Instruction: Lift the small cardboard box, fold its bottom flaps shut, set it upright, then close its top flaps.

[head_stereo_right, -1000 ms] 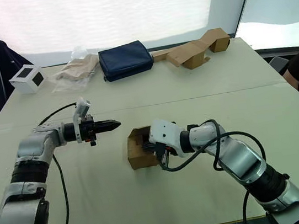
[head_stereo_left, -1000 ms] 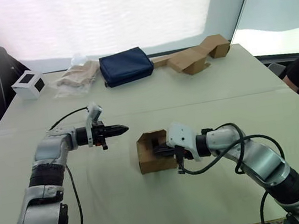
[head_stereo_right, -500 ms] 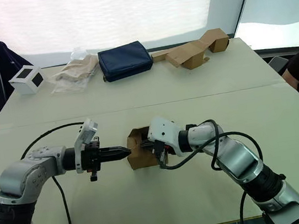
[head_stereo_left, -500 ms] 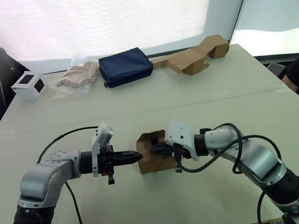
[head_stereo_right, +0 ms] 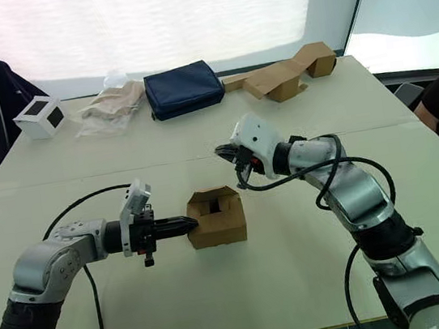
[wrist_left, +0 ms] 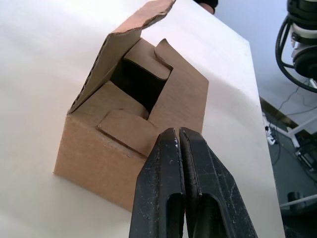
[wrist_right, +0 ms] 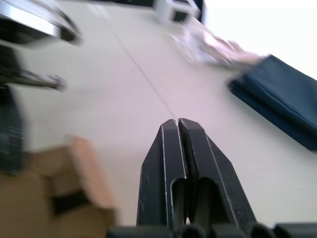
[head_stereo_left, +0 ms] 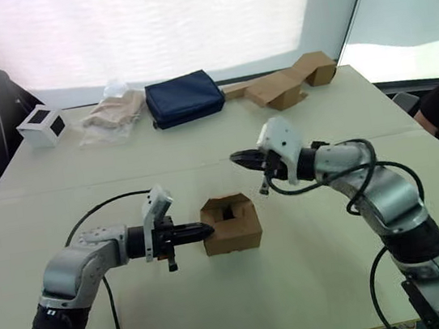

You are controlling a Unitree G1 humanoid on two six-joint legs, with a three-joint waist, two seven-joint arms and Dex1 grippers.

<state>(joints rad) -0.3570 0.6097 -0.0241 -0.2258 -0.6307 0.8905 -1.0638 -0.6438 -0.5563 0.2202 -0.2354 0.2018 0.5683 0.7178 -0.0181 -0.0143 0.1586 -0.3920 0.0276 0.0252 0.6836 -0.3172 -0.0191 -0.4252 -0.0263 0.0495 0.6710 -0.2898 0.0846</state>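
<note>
A small brown corrugated cardboard box (head_stereo_left: 230, 225) sits upright near the middle of a pale, matte table (head_stereo_left: 223, 303). Its walls are plain and unprinted, with fluted edges showing where the card is cut. The top flaps (wrist_left: 148, 74) are partly folded in: short notched panels overlap loosely around a dark square gap, and one flap stands up at an angle. No writing can be read on the box. The left gripper (head_stereo_left: 206, 230) reaches in level from the box's 9 o'clock, arm bent low over the table, with its two black fingers pressed together and their tips at the box's side, just below the top edge; they grip nothing. The right gripper (head_stereo_left: 235, 157) hangs in the air at about 1 o'clock from the box, apart from it, forearm held level and pointing toward the robot's left, its black fingers likewise pressed together and empty. Along the far edge of the table, at 12 o'clock, lie a dark blue fabric pouch (head_stereo_left: 185, 96), a crinkled clear plastic bag (head_stereo_left: 113, 111), a white cube with black squares (head_stereo_left: 42, 124) and a long flattened brown cardboard piece (head_stereo_left: 286, 81).
</note>
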